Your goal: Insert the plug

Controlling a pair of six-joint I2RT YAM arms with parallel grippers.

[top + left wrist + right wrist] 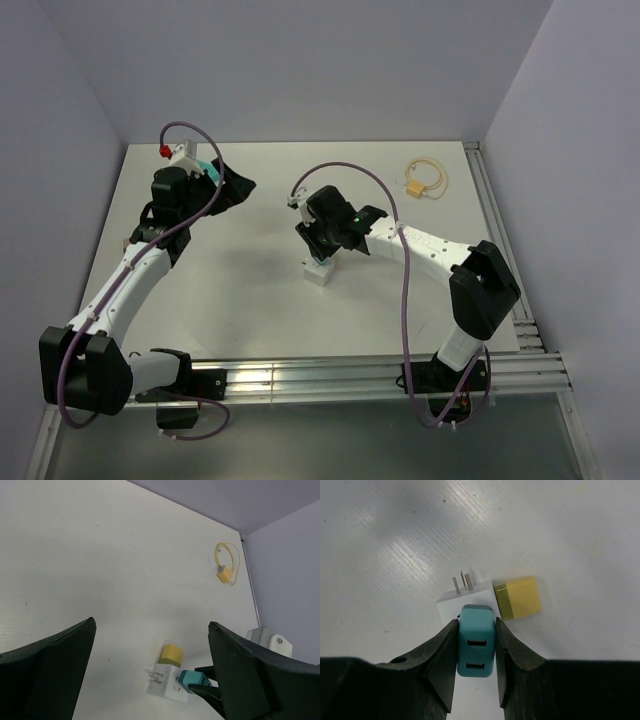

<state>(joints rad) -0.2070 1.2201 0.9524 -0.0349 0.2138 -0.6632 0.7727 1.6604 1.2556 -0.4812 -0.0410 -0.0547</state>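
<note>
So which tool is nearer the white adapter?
Right. The right tool is shut on the teal plug, at the adapter; the left tool hangs open, well off to its left.

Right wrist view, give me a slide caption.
Right pincer grips a teal USB charger at a white adapter, yellow charger alongside.

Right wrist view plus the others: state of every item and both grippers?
Teal two-port USB charger: clamped, butted against adapter.
White pronged plastic adapter: lying flat, prongs bare.
Yellow cube plug: against adapter's side.
Yellow coiled cable: loose, untouched.
Right gripper: shut on charger.
Left gripper: open, empty.
</note>
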